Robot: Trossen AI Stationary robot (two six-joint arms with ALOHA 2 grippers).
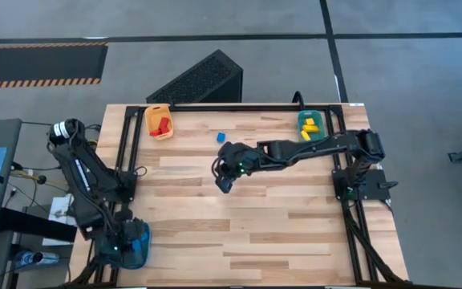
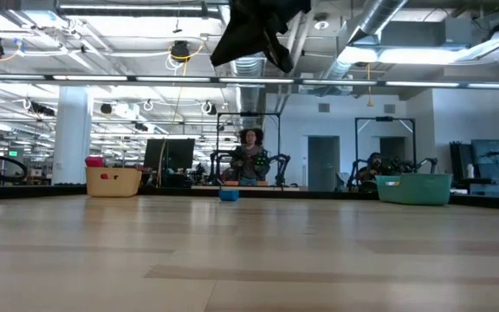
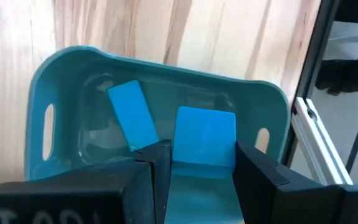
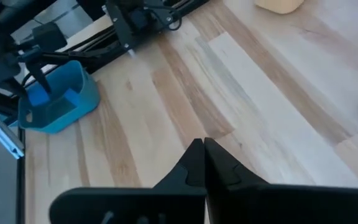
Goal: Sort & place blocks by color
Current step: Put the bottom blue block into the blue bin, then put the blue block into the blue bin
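Observation:
My left gripper point(image 3: 204, 171) hangs over the blue bin point(image 3: 55, 81) at the table's near left corner point(image 1: 132, 243), shut on a blue block point(image 3: 205, 134). A second blue bar point(image 3: 132, 121) lies flat in that bin. My right gripper point(image 4: 202, 158) is shut and empty, raised over the table's middle point(image 1: 224, 181). One small blue block point(image 1: 221, 137) rests on the table behind it, also visible in the low view point(image 2: 229, 194). Red blocks point(image 1: 164, 124) lie in the orange bin point(image 1: 152, 115), and yellow blocks point(image 1: 310, 127) lie in the green bin point(image 1: 301, 117). My left gripper pinches the blue block by its two opposite sides point(image 3: 180, 149) between both fingers, coming from above and pointing down into the blue bin. The block stands upright between them. Whether its lower end touches the bin's floor, I cannot tell.
A black frame rail point(image 1: 239, 107) runs along the table's far edge, and side rails point(image 1: 351, 233) border the right. A dark perforated box point(image 1: 199, 80) sits on the floor beyond. Bare wood point(image 1: 255, 233) spreads across the near half. A person point(image 2: 251, 160) stands far behind the table.

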